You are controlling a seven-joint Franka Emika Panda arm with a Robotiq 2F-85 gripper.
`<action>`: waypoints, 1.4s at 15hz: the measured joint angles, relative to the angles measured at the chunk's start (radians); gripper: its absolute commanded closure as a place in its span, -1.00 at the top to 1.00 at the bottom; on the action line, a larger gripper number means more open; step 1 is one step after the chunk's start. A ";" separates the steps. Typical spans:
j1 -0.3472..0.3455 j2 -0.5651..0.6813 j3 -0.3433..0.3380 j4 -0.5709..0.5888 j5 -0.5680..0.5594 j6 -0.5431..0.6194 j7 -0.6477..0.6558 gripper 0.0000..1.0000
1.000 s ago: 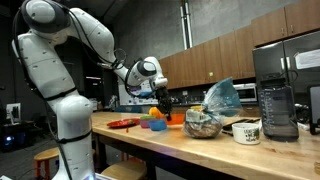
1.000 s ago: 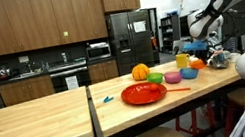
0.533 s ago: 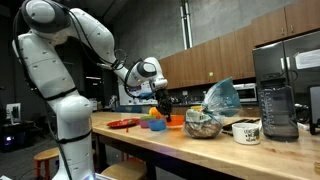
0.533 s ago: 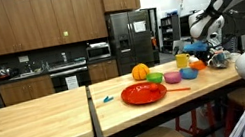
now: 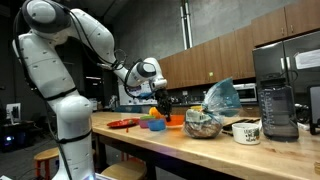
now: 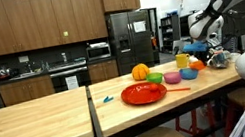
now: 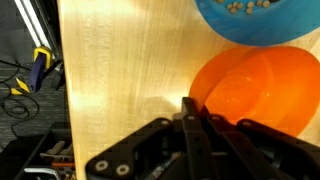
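My gripper [image 7: 190, 108] is shut, with its two black fingers closed on the near rim of an orange bowl [image 7: 255, 85] held tilted just above the wooden table [image 7: 120, 70]. The rim is pinched between the fingers. A blue bowl [image 7: 250, 15] holding small beads sits just beyond the orange one. In both exterior views the gripper [image 5: 161, 101] [image 6: 199, 53] hangs low over the cluster of coloured bowls, right at the orange bowl [image 6: 195, 64], with the blue bowl [image 6: 190, 74] beside it.
A red plate [image 6: 143, 93], a green bowl [image 6: 155, 78], a pink bowl [image 6: 172, 76] and an orange round object [image 6: 141, 72] sit nearby. Farther along the counter are a filled bag [image 5: 203, 124], a white mug [image 5: 246, 131] and a large see-through water bottle [image 5: 277, 105].
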 measured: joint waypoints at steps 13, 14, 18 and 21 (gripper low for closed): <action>-0.017 0.004 0.019 0.022 0.000 0.007 0.012 0.58; -0.019 0.003 0.020 0.023 0.000 0.007 0.013 0.74; -0.015 -0.011 0.051 0.029 0.000 0.002 -0.013 1.00; 0.011 -0.039 0.077 0.029 0.004 0.001 -0.082 1.00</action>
